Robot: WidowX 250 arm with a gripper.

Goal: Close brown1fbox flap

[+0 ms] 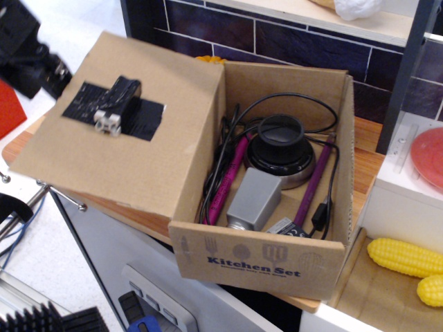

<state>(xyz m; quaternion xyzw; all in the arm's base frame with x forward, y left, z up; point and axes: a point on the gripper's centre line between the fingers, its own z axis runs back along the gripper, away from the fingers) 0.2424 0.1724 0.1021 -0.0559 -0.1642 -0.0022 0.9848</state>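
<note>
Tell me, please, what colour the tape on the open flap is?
Black: the tape lies across the brown flap, under a small black-grey block. The only view, observation.image, shows it clearly.

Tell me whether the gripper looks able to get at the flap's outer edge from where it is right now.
Probably yes. The gripper sits at the far left edge of the flap, which is tilted up, with nothing between them; whether they touch is unclear.
</note>
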